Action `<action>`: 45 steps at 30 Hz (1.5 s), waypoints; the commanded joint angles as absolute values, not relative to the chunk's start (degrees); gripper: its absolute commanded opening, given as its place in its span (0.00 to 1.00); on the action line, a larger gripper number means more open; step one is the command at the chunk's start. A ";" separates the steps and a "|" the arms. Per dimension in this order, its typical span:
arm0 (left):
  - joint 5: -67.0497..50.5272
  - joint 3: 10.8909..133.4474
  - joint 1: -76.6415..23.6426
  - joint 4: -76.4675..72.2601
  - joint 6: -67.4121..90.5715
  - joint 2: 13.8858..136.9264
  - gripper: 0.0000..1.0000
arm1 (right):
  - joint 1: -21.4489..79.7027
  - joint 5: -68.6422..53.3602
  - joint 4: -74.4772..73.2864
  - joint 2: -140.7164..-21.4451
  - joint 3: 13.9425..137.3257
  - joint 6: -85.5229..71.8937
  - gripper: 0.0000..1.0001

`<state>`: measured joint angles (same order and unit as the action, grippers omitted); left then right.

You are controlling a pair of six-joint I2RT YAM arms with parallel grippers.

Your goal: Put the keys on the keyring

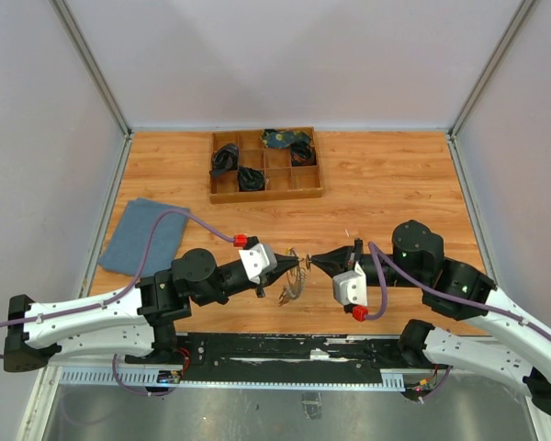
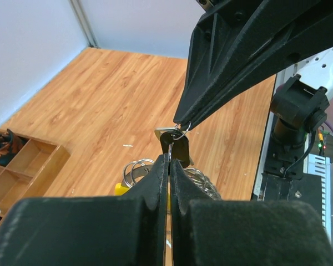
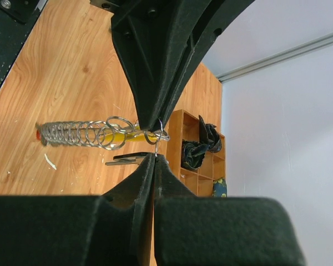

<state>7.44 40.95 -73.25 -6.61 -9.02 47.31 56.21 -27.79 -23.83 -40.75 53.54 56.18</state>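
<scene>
My left gripper [image 1: 288,266] and right gripper [image 1: 315,262] meet tip to tip above the table's near middle. The left gripper [image 2: 170,162] is shut on the thin edge of the keyring [image 2: 181,131], with a black-headed key [image 2: 178,148] just beyond its tips. The right gripper [image 3: 155,157] is shut on the thin silvery wire of the keyring [image 3: 156,134]. Several silvery loops [image 3: 80,133] and the yellow piece [image 3: 122,136] hang beside it. The rest of the keys [image 1: 292,290] dangle below the grippers.
A wooden compartment tray [image 1: 265,188] with dark cloth items stands at the back centre. A blue cloth [image 1: 142,237] lies at the left. Grey walls close in the table on both sides. A black rail [image 1: 285,347] runs along the near edge.
</scene>
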 commanded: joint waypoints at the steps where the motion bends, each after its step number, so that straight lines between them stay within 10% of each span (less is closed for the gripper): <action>1: 8.09 43.59 -73.39 -8.44 -9.86 47.14 0.00 | 57.11 -27.24 -24.16 -41.07 55.81 55.91 0.01; 45: 8.20 45.00 -73.39 -6.33 -10.50 48.19 0.00 | 58.09 -28.29 -25.85 -42.44 55.11 56.34 0.01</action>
<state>7.73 42.13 -73.25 -4.10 -10.07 48.38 57.28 -27.03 -24.82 -42.39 53.84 56.18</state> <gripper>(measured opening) 0.010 0.009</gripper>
